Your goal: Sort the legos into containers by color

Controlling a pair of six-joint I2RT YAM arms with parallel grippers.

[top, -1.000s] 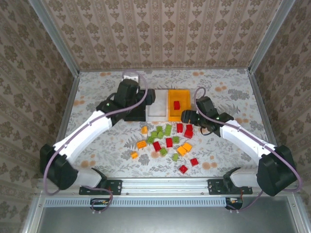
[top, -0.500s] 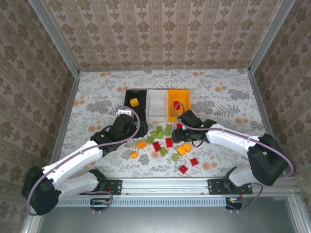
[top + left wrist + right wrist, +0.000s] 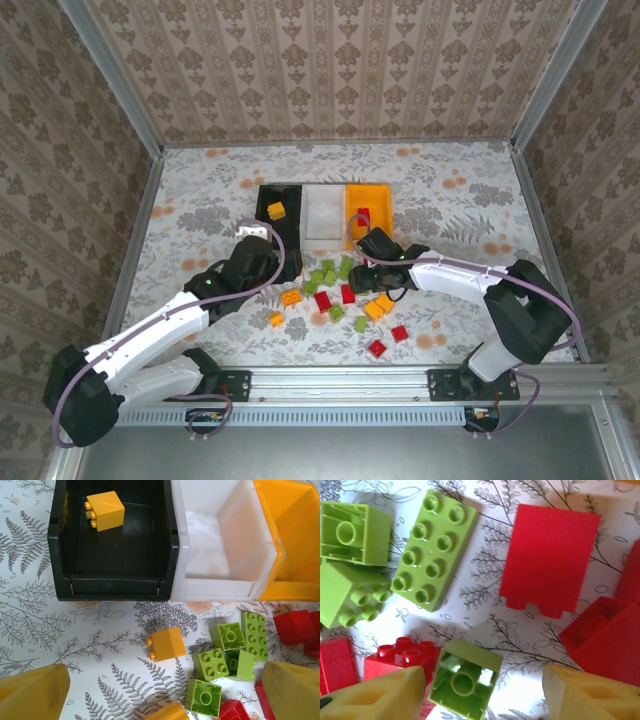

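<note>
Green lego between right tool prongs

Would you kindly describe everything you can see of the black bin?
The black bin is a rectangular open-top box of glossy plastic, standing upright on the flowered table at the left end of the row. Its right wall presses against the white bin. Inside lies one yellow brick on its side, toward the far wall.
</note>
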